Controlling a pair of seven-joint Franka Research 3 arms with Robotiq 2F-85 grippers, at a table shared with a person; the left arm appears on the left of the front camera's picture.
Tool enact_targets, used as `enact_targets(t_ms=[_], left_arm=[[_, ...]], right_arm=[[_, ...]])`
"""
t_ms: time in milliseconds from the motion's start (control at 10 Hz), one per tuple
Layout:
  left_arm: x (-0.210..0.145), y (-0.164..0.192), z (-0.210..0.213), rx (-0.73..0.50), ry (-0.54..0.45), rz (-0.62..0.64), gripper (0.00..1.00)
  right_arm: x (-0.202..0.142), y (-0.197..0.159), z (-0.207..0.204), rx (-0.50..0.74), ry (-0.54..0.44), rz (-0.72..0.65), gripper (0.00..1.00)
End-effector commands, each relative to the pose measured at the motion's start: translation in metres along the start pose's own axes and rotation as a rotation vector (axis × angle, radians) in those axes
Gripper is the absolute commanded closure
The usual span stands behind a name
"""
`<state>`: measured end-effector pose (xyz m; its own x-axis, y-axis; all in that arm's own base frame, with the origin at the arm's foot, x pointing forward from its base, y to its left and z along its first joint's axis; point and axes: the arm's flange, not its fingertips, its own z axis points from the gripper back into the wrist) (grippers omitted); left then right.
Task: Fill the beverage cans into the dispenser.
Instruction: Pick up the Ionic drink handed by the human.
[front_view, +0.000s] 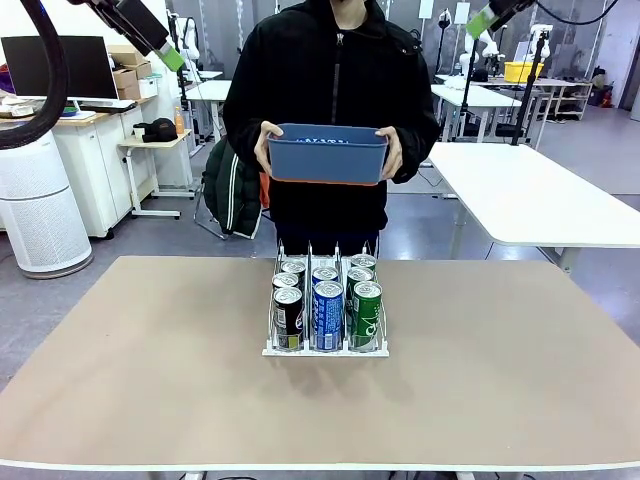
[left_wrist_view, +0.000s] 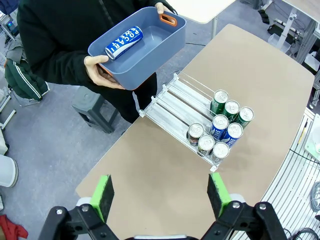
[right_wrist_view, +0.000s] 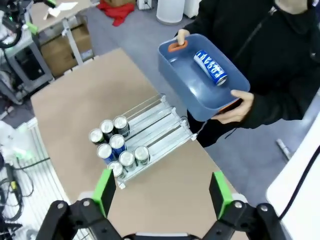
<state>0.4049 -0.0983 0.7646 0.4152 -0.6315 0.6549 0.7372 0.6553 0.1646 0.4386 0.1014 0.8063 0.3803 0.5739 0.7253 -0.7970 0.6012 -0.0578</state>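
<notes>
The dispenser (front_view: 272, 350) stands mid-table, its three lanes holding several beverage cans: black and silver (front_view: 288, 316) on the left, blue (front_view: 328, 314) in the middle, green (front_view: 366, 314) on the right. They crowd its near end (left_wrist_view: 220, 131) (right_wrist_view: 116, 146), and the far rails (left_wrist_view: 175, 102) (right_wrist_view: 155, 120) are bare. Behind the table a person holds a blue tub (front_view: 328, 160) (left_wrist_view: 150, 65) (right_wrist_view: 185, 85) with one blue can (left_wrist_view: 123, 42) (right_wrist_view: 210, 67) lying inside. My left gripper (front_view: 172, 55) (left_wrist_view: 161, 195) and right gripper (front_view: 482, 20) (right_wrist_view: 161, 191) hang high above the table, both open and holding nothing.
The tan table (front_view: 150, 380) has bare room on both sides of the dispenser. Beyond it stand a white air purifier (front_view: 40, 210), a chair draped with a jacket (front_view: 232, 190) and a white table (front_view: 530, 195) at the right.
</notes>
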Motion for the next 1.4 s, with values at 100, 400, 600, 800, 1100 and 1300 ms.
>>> enact_targets(t_ms=[100, 400, 600, 800, 1100, 1300], left_arm=[[-0.001, 0.000, 0.001, -0.002, 0.004, 0.002, 0.00], [-0.001, 0.000, 0.001, -0.002, 0.004, 0.002, 0.00], [-0.001, 0.000, 0.001, -0.002, 0.004, 0.002, 0.00], [-0.001, 0.000, 0.001, -0.002, 0.004, 0.002, 0.00], [-0.001, 0.000, 0.001, -0.002, 0.004, 0.002, 0.00], [-0.001, 0.000, 0.001, -0.002, 0.004, 0.002, 0.00]], right_arm=[[0.006, -0.012, -0.006, -0.006, 0.077, -0.049, 0.00], [0.001, -0.007, 0.002, -0.006, 0.000, -0.018, 0.00], [0.001, -0.007, 0.002, -0.006, 0.000, -0.018, 0.00], [0.005, -0.011, 0.006, 0.012, 0.037, -0.015, 0.00], [0.004, -0.006, 0.004, 0.039, 0.070, -0.020, 0.00], [0.000, 0.009, 0.006, 0.084, 0.099, -0.013, 0.00]])
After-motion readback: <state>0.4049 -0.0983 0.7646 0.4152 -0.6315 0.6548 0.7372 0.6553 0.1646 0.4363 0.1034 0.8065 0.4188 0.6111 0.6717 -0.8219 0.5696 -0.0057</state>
